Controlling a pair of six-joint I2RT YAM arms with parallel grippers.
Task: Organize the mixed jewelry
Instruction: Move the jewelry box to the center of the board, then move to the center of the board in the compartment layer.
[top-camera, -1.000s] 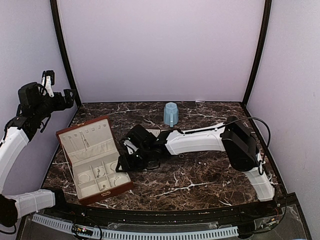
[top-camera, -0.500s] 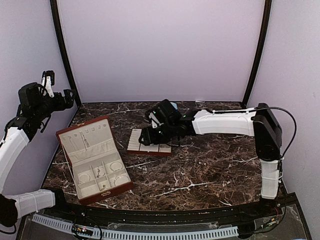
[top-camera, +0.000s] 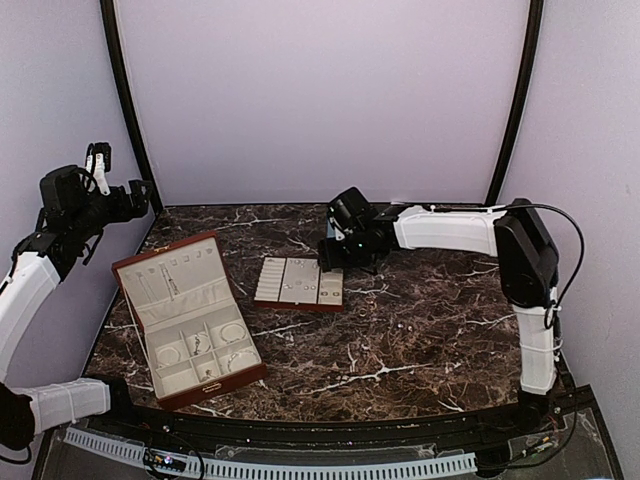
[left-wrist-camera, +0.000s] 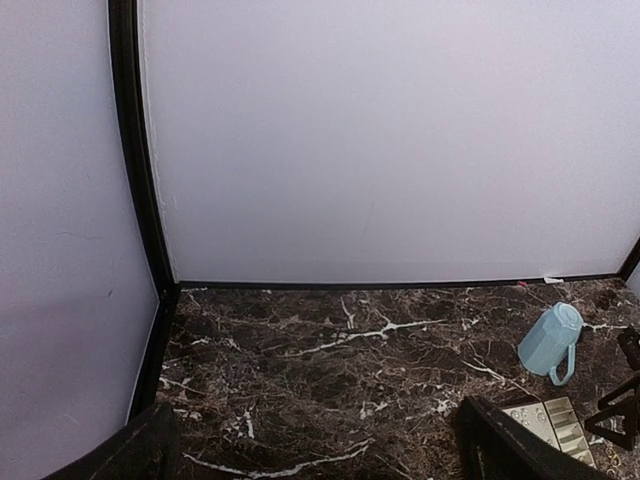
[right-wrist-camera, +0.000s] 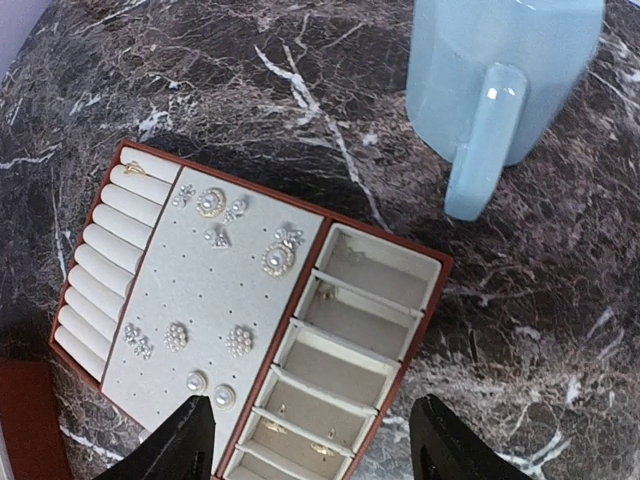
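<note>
The mixed jewelry shows in the right wrist view as pearl and silver studs (right-wrist-camera: 240, 270) pinned on the cream slotted tray (right-wrist-camera: 395, 262), a ring (right-wrist-camera: 133, 168) on one roll, and tiny pieces (right-wrist-camera: 322, 450) in its narrow compartments. A bracelet hoop (top-camera: 232, 333) and rings lie in the reddish-brown box (top-camera: 160, 268). My right gripper (right-wrist-camera: 315, 450) hangs open above the tray's compartment end, holding nothing, just in front of the blue mug (right-wrist-camera: 500, 80). My left gripper (left-wrist-camera: 320, 465) is open and empty, raised high at the far left (top-camera: 125, 185).
The tray (top-camera: 300, 283) sits mid-table, with the open box to its left near the front. The right arm (top-camera: 450, 228) reaches across the back of the table and mostly hides the mug from above. Walls close the back and both sides.
My right gripper has swung away from beside the box, up and back toward the mug, uncovering the tray, and its jaws have spread wider. The left arm has not moved.
</note>
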